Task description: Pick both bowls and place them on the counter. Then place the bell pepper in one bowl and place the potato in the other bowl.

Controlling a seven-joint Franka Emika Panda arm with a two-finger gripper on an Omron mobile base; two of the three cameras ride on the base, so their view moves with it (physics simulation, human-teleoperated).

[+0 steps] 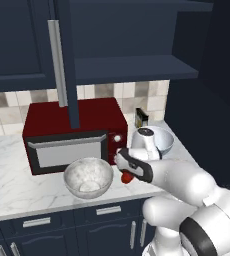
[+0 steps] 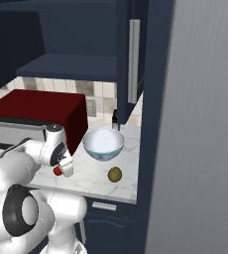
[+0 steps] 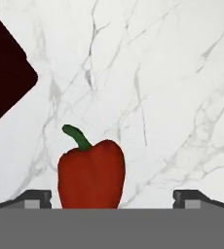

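Pepper (image 3: 91, 172) sits on the counter (image 3: 172, 97) between the wide-open gripper (image 3: 112, 198) tips, unheld. Marbled bowl (image 1: 88, 177) stands before the microwave (image 1: 72, 132); potato (image 2: 115, 174) near the blue bowl (image 2: 103, 143).

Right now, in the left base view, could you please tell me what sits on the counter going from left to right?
Red microwave → grey marbled bowl → bell pepper, below the open hand → blue-patterned bowl, partly hidden behind the arm.
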